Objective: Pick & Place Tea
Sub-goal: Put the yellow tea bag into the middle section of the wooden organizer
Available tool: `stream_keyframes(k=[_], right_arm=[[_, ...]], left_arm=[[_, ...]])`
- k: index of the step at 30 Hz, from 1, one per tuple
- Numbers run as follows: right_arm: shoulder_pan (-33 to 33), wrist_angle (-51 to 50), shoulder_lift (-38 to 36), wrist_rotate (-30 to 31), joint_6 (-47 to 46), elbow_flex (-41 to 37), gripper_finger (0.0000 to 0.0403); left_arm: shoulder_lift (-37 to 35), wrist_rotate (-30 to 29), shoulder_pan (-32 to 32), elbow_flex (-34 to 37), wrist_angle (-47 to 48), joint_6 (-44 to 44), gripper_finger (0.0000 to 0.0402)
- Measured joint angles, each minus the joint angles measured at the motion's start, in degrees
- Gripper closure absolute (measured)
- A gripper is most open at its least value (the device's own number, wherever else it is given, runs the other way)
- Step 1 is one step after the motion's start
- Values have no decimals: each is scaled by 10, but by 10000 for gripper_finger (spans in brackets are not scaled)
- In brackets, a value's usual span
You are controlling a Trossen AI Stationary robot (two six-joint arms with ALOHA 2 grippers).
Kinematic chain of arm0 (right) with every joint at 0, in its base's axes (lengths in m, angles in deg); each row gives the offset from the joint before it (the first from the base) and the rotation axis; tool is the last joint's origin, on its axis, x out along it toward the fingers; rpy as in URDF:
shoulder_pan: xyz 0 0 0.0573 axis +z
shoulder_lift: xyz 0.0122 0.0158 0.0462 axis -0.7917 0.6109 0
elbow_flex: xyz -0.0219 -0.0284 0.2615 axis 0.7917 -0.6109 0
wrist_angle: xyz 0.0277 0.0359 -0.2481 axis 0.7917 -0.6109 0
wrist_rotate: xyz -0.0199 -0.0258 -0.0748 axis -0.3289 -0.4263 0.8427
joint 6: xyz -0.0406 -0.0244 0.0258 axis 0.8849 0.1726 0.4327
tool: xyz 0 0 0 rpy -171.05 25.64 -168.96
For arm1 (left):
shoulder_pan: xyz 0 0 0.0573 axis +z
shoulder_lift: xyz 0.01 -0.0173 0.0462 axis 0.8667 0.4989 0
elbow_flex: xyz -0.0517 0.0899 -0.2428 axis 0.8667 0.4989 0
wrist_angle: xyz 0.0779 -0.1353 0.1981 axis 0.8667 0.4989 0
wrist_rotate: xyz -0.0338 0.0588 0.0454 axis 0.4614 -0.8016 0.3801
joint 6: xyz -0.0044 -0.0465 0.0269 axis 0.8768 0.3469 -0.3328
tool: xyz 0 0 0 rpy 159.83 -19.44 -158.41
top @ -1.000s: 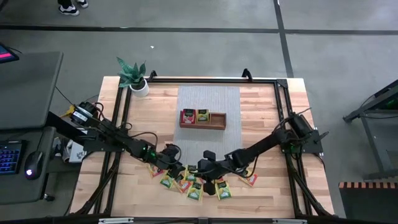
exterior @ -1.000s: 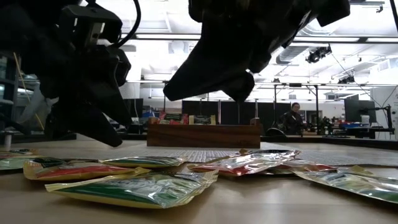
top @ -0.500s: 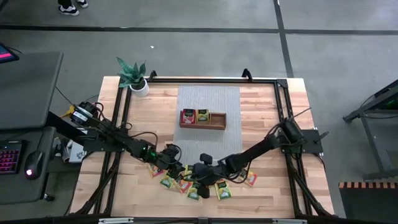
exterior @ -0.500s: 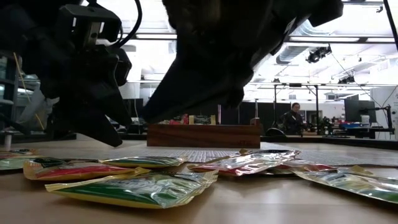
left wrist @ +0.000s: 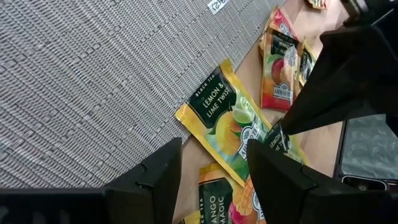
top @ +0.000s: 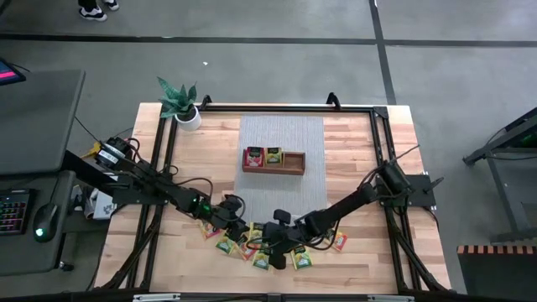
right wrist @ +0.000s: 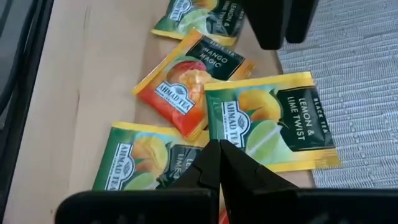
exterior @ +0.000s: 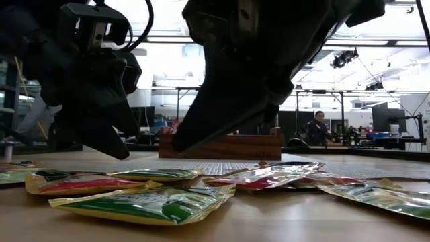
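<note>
Several tea packets (top: 262, 250), red, yellow and green, lie in a loose heap near the table's near edge (exterior: 144, 205). The wooden tray (top: 294, 162) at mid-table holds packets in its left and middle compartments. My left gripper (left wrist: 214, 180) hangs open just above the heap's left side (top: 228, 220), its fingers standing either side of a yellow lemon-and-lime packet (left wrist: 224, 118) below them. My right gripper (right wrist: 219, 155) is shut and slants down from the right (top: 262, 243). Its tip (left wrist: 278, 132) stands at that same packet's end (right wrist: 273, 118), beside a red mango packet (right wrist: 186, 87). My right gripper's shut fingertips (right wrist: 211, 163) come slanting down from the table's right at the near corner of the lemon-and-lime packet (right wrist: 214, 134). Whether they touch it I cannot tell; the low view shows the tip (exterior: 178, 144) low over the heap. The packet lies flat.
A grey woven mat (top: 281, 134) lies under the tray and reaches the heap. A potted plant (top: 180, 105) stands at the far left corner. Black frame rails (top: 382, 151) run along the table's sides. Far behind the table sits a person (exterior: 316, 128).
My right gripper, shut throughout, has gone down over the heap, beside my left gripper. The packets have not moved.
</note>
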Motion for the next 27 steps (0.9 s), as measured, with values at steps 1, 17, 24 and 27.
stream_keyframes(k=[1,17,24,27], right_arm=[[0,1,2,0,-2,0,403],[-2,28,59,-42,-56,3,403],[-9,31,60,-52,-55,1,403],[-9,37,61,-51,-54,0,403]], left_arm=[[0,0,0,0,0,0,223],[0,-1,0,0,-3,37,223],[0,18,0,0,-6,128,223],[0,17,0,0,1,165,223]])
